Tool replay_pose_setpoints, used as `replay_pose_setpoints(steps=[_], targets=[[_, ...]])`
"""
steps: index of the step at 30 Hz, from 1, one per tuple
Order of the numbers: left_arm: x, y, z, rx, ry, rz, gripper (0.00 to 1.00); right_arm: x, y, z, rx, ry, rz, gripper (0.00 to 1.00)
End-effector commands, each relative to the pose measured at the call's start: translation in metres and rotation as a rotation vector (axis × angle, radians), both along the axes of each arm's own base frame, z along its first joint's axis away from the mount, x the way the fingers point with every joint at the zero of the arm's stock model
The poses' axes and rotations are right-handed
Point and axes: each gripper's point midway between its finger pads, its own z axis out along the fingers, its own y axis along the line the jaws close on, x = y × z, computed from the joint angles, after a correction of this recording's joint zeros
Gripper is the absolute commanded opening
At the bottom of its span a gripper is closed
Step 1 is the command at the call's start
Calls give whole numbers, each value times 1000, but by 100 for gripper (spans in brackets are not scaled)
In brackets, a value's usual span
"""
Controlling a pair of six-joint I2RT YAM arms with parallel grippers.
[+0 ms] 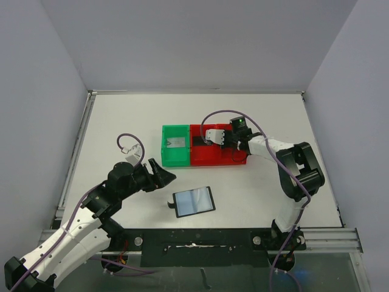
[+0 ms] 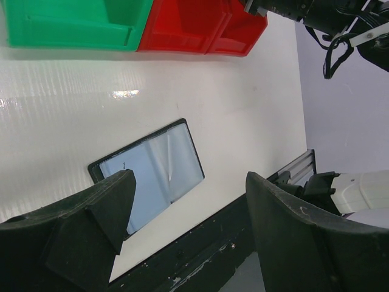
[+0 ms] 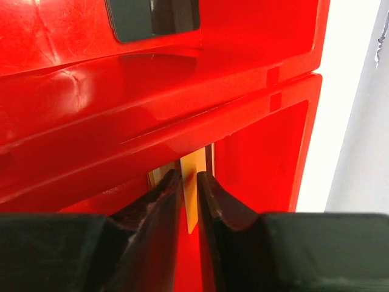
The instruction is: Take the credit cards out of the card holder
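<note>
The card holder (image 1: pixel 194 202) lies open on the white table, its bluish-grey pockets (image 2: pixel 152 170) facing up. My left gripper (image 1: pixel 169 177) hovers open just to its left, empty (image 2: pixel 189 182). Over the red bin (image 1: pixel 219 159), my right gripper (image 1: pixel 209 135) reaches down into the right compartment. A gold card (image 3: pixel 193 182) stands on edge between its fingers (image 3: pixel 189 176), and the jaws are slightly parted around it. A black card (image 3: pixel 155 18) lies in the red bin's other compartment. A pale grey card (image 1: pixel 176 143) rests in the green bin (image 1: pixel 176 159).
The green bin (image 2: pixel 73 36) and red bin (image 2: pixel 182 36) sit side by side in the middle of the table. A black rail (image 1: pixel 200 238) runs along the near edge. Grey walls enclose the table on three sides.
</note>
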Motion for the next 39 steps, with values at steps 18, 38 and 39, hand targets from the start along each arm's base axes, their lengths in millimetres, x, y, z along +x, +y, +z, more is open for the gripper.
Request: replay_pose_setpoints(steps=[18,38,39], targets=[[-4,-7,10,-51,-5,-37,72,21,-3,59,178,-68,-100,33],[-7,-17,7,-65,32,-87,72,7,7,163,607,-176,-237,47],[-8,-18,6,-63,35,-91,72,4,6,173,673,-191,-274,50]])
